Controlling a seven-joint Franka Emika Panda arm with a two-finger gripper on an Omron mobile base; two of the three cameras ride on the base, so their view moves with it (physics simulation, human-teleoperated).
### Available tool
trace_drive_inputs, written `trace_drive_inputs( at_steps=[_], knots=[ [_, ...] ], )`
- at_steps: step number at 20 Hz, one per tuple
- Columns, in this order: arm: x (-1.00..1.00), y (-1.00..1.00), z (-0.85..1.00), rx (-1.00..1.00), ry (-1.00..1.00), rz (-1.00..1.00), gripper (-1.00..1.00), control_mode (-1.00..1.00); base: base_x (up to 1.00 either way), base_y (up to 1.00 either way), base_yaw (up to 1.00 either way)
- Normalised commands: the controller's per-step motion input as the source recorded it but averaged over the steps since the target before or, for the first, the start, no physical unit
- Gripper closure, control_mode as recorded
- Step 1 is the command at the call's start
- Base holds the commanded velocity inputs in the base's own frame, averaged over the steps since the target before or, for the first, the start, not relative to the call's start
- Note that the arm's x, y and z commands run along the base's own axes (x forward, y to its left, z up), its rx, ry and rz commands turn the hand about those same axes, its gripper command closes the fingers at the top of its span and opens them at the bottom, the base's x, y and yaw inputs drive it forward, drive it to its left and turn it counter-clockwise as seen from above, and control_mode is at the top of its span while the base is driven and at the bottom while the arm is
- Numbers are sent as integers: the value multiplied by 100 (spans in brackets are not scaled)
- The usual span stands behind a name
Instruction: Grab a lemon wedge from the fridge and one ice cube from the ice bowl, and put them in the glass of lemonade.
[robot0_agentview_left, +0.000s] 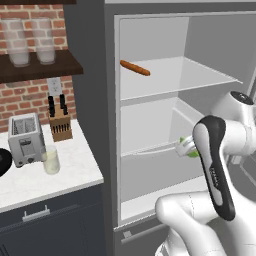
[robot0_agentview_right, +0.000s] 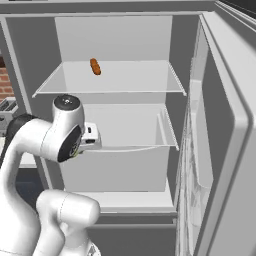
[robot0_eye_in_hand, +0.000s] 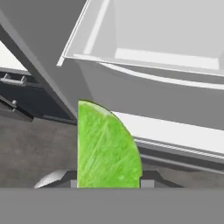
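Lemon wedge sits pinched upright between the two fingers of the gripper, its bright green cut face turned to the hand camera with the curved rind arching up and to the right. From the left base view a sliver of green shows at the gripper's tip, in front of the open fridge at the height of the middle shelf and toward its right side, clear of the shelf's front edge. On the upper shelf, at the left, lies a long orange-brown stick. The fridge door stands swung wide at the right. Left of the fridge, on the pale counter, the glass of lemonade stands just beside and in front of a toaster, with a knife block farther back against the brick wall. The ice bowl shows as a dark shape at the counter's far left edge. Two frosted glasses rest on a dark wall shelf above.
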Motion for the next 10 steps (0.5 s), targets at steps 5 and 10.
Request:
trace_drive_inputs(
  at_steps=[5,10],
  knots=[
    [-74,5,2,0,-2,-8,100,-100,0,0,0],
    [-9,0,0,0,-2,0,100,-100,0,0,0]
  ],
)
